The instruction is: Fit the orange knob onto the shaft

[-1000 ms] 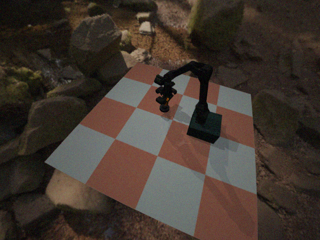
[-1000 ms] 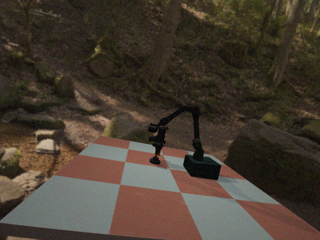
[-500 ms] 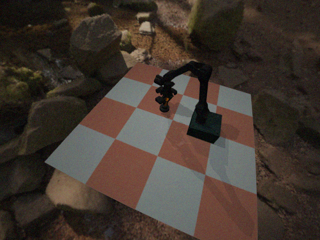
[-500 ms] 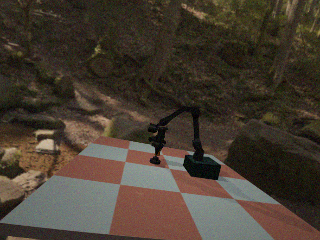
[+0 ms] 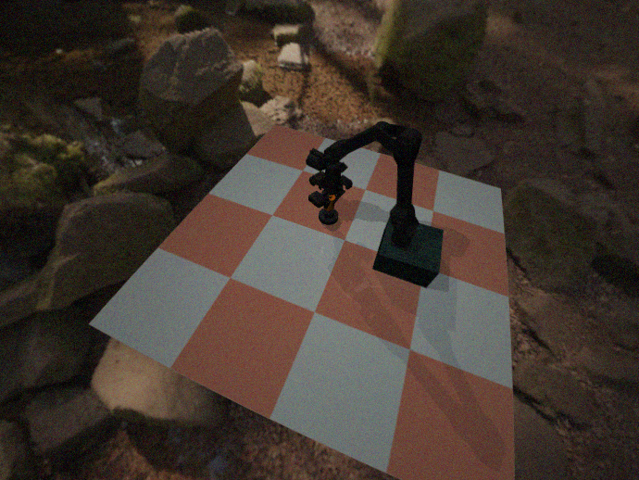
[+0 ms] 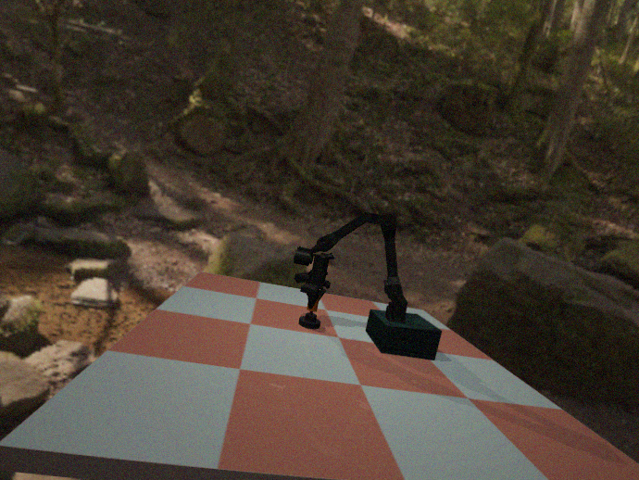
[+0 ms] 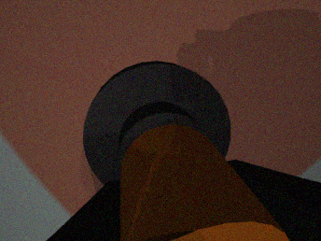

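The orange knob [image 5: 331, 205] [image 6: 312, 309] [image 7: 177, 182] is upright between the fingers of my gripper [image 5: 332, 200] [image 6: 313, 300] [image 7: 174, 182], which is shut on it. The round dark pedestal [image 5: 325, 221] [image 6: 309, 324] [image 7: 109, 109] stands on the checkered top, right below the knob. A short dark piece, apparently the shaft [image 6: 310, 315], shows between the knob and the pedestal's wide base. In the wrist view the knob covers part of the pedestal's raised centre. The knob's hole and the shaft's flat side are hidden, and I cannot tell whether the shaft's tip is inside the knob.
The arm's dark green base block [image 5: 407, 256] [image 6: 402, 334] stands to the right of the pedestal in the top and exterior views. The checkered table top [image 5: 273, 263] [image 6: 294, 351] carries both, with the arm's shadows across it. Rocks lie beyond its edges.
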Controlling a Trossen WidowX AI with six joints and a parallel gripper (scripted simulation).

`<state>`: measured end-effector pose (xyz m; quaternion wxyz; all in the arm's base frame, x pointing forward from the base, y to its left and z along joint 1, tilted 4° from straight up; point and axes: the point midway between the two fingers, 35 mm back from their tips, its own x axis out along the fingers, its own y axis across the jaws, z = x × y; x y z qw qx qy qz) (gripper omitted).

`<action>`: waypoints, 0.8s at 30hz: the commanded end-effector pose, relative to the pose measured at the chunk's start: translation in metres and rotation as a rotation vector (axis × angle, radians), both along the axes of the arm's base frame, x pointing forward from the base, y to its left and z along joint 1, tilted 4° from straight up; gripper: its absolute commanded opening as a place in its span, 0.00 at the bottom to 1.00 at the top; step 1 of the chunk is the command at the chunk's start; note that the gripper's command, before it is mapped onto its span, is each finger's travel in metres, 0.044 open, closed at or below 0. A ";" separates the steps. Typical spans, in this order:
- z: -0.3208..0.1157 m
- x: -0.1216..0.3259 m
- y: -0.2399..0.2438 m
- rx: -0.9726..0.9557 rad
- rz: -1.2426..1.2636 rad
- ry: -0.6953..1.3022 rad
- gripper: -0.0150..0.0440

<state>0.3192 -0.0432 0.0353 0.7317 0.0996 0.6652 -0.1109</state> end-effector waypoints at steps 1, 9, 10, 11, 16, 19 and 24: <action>-0.001 0.003 0.000 0.001 -0.003 -0.011 0.25; 0.000 0.004 0.000 0.001 -0.003 -0.011 0.25; 0.002 0.003 0.000 0.001 -0.003 -0.011 0.25; 0.002 0.003 0.000 0.001 -0.003 -0.011 0.25; 0.004 0.002 0.000 0.003 -0.029 -0.011 0.25; 0.005 0.001 0.000 0.013 -0.128 -0.014 0.25; 0.005 -0.002 0.001 0.021 -0.212 -0.016 0.25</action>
